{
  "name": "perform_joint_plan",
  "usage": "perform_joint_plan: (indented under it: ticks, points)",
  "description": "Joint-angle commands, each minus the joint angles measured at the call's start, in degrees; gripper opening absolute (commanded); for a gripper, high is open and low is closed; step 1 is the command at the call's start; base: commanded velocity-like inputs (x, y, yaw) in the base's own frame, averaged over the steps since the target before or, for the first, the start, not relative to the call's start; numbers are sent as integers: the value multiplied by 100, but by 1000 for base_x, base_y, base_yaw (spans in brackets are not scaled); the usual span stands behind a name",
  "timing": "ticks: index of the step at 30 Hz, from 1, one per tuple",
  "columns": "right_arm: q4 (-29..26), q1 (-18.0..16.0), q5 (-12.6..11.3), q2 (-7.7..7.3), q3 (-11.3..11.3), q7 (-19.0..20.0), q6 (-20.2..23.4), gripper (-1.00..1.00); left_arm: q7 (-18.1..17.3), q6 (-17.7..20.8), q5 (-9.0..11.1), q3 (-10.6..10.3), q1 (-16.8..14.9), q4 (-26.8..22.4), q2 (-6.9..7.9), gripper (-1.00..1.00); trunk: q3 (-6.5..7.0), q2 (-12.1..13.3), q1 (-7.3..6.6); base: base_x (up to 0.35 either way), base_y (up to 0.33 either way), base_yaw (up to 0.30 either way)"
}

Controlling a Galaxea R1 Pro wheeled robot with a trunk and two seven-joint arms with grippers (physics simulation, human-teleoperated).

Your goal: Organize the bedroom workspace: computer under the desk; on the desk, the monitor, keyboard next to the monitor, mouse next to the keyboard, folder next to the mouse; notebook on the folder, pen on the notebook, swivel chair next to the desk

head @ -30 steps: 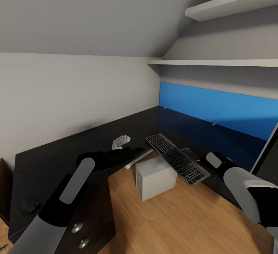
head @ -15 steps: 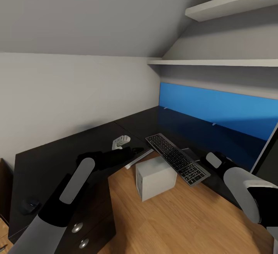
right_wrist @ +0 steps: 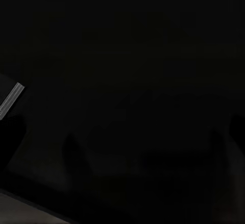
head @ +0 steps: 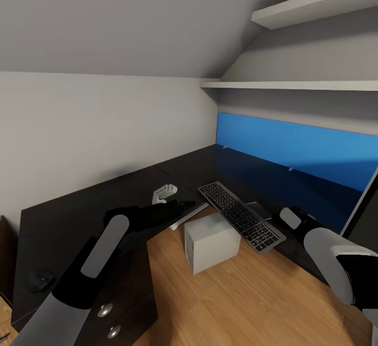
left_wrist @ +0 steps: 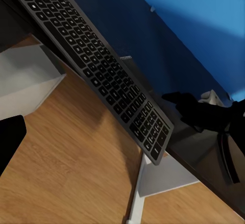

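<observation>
Keyboard (head: 241, 216) overhangs desk (head: 79, 209) edge — right gripper (head: 287, 216) possibly gripping.

Attic bedroom workspace: sloped grey walls, wall shelves (head: 315, 4), black L-shaped desk (head: 94, 204), wood floor (head: 236, 304).

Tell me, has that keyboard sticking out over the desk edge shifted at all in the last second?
No. In the head view the keyboard sits at the same slant, its near end overhanging the desk edge above the computer, exactly as before.
</observation>
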Motion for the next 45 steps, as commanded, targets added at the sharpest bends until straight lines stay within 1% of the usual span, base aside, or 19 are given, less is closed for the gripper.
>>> perform_joint_plan:
  ticks: [1,11,45]
  points:
    - [-14,-2,-26,-3,41,-29,46,100,58,2,60,-9,-5,-6,4,100,-6,-3,0,0,0,0]
    - [-14,-1,-17,47,35,-29,38,100,58,2,60,-11,-5,-6,4,100,-6,-3,0,0,0,0]
    - [-6,7,-10,59,44,-12,37,100,58,2,60,-16,-5,-6,4,100,-6,-3,0,0,15,0]
